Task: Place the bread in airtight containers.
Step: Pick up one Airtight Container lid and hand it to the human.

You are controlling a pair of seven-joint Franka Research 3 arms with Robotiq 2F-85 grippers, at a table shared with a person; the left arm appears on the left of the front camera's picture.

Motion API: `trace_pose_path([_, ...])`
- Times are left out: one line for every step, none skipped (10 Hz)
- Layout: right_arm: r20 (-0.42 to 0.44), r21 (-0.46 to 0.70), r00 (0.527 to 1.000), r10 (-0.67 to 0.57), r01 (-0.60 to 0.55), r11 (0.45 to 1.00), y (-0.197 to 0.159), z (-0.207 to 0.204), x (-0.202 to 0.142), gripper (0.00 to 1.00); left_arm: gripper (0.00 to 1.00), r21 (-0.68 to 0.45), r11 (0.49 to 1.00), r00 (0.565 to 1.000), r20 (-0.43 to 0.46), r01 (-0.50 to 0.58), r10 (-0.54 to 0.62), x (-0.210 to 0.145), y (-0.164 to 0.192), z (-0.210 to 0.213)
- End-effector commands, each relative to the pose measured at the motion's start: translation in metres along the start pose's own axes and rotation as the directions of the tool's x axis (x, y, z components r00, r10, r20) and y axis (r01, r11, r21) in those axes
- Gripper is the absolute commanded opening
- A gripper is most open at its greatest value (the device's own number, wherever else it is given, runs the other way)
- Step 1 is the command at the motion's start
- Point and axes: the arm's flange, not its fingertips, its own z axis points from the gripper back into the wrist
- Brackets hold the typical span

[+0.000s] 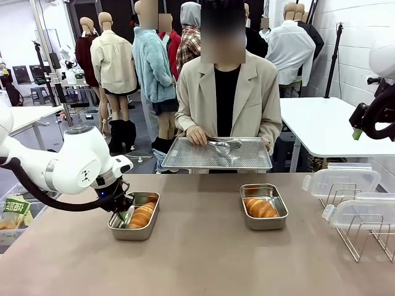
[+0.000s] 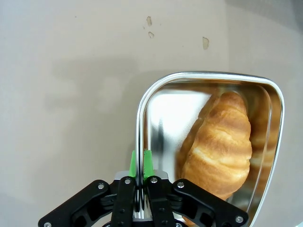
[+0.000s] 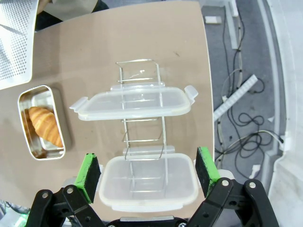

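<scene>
Since nothing is lidded yet, capping looks next; on the table point(image 1: 203, 262), wire rack point(image 1: 364, 237) at 3 o'clock carries two clear lids point(image 3: 135, 101): light, flexy, slick, best gripped across a long edge; right gripper point(image 3: 147, 165) gapes wide above the nearer; left container point(image 2: 140, 113), stiff steel, rim clamped by left gripper point(image 2: 140, 163); bread point(image 2: 220, 146) inside soft, crushable; second roll point(image 1: 260, 208) in right container point(image 1: 264, 226), at 3 o'clock of it.

My table point(image 1: 203, 259) has a plain brown top. Beyond it, on my right, a white table point(image 1: 327, 126) stands before a white brick wall point(image 1: 355, 43). The floor point(image 3: 220, 71) is grey, with dark cables point(image 3: 244, 142) lying on it. The light is bright and even.
</scene>
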Motion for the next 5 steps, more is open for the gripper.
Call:
trace_pose_path([-0.001,-0.013,1.000,-0.009,0.009,1.000,0.001,0.001,-0.001,1.00,0.10,0.018,0.999,1.000,-0.013,0.029,-0.028,0.000,-0.003,0.010])
trace_pose_path([-0.001,-0.013,1.000,-0.009,0.009,1.000,0.001,0.001,-0.001,1.00,0.29,0.025,0.999,0.999,0.003,0.041,-0.042,-0.001,-0.007,0.017])
trace_pose_path([-0.001,-0.013,1.000,-0.009,0.009,1.000,0.001,0.001,-0.001,1.00,0.48,0.019,0.998,0.998,0.009,0.059,-0.059,-0.002,-0.010,0.027])
trace_pose_path([-0.001,-0.013,1.000,-0.009,0.009,1.000,0.001,0.001,-0.001,1.00,0.68,0.034,0.997,0.997,0.018,0.074,-0.075,-0.002,-0.014,0.038])
trace_pose_path([-0.001,-0.013,1.000,-0.009,0.009,1.000,0.001,0.001,-0.001,1.00,0.87,0.061,0.992,0.994,0.018,0.106,-0.107,-0.003,-0.014,0.063])
